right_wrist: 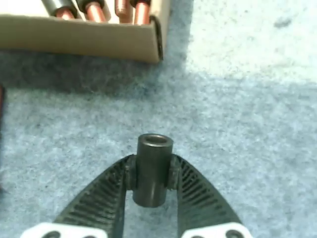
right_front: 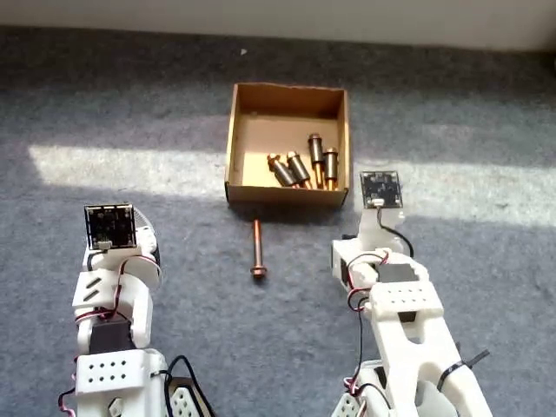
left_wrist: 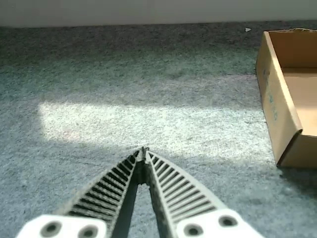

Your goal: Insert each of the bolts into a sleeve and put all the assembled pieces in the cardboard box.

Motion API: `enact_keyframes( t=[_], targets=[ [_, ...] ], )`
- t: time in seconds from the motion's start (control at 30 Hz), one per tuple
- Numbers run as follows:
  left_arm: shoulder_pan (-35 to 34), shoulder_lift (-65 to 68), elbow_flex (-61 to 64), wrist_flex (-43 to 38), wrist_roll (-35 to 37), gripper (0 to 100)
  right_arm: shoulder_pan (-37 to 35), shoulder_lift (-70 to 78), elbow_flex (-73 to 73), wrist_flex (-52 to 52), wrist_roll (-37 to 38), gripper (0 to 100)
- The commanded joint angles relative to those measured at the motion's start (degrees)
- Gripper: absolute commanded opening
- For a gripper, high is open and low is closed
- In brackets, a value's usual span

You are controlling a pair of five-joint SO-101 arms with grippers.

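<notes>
The right gripper (right_wrist: 150, 171) has its jaws pinching a dark sleeve (right_wrist: 152, 148) standing upright. The left gripper (left_wrist: 143, 154) has its jaws pressed together. From above, one bolt (right_front: 257, 248) lies on the table just in front of the cardboard box (right_front: 232, 139), which holds four put-together pieces (right_front: 300, 167).

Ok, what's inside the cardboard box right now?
Four bolt-and-sleeve pieces lie in the cardboard box, bunched toward its near right corner. In the right wrist view, the picture's top edge cuts off all but their near ends. How deep each bolt sits cannot be told.
</notes>
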Motion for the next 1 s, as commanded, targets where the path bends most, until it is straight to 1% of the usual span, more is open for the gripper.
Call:
enact_keyframes(
  t=[0.0,0.07,0.17,0.27,0.33,0.4,0.57,0.63,0.8,0.87,0.97],
  targets=[
    [1.1,-0.5,0.8,-1.0,-0.8,1,1.5,-1.5,-0.2,-2.9,0.7,0.5],
    [1.2,-0.2,-0.9,1.7,-0.8,1,1.5,-1.5,-0.2,-2.9,0.7,0.5],
    [1.5,-0.1,-6.1,11.4,-0.9,1,1.5,-1.4,-0.1,-2.9,0.7,0.5],
    [6.2,-0.1,-9.7,20.5,-7.4,1,1.5,-1.4,-0.1,-2.9,0.7,0.5],
    [9.8,-0.1,-11.5,24.9,-10.1,1,1.5,-1.4,-0.1,-2.9,0.7,0.5],
    [11.4,-0.1,-14.0,27.9,-10.4,1,1.5,-1.4,-0.1,-2.9,0.7,0.5],
    [11.8,0.0,-21.9,35.1,-10.4,1,1.6,-1.4,0.0,-2.9,0.7,0.5],
    [12.8,0.0,-25.0,38.1,-10.6,1,2.9,-1.5,-0.1,-2.9,0.7,0.5],
    [19.7,0.0,-29.1,45.3,-16.8,1,6.8,-1.8,-0.4,-3.0,0.7,0.5],
    [21.8,0.0,-29.1,46.2,-18.6,1,7.6,-1.8,-0.5,-3.0,0.7,0.5],
    [23.0,0.1,-28.9,46.2,-21.4,1,9.2,-1.8,-0.7,-3.0,0.7,0.5]
  ],
)
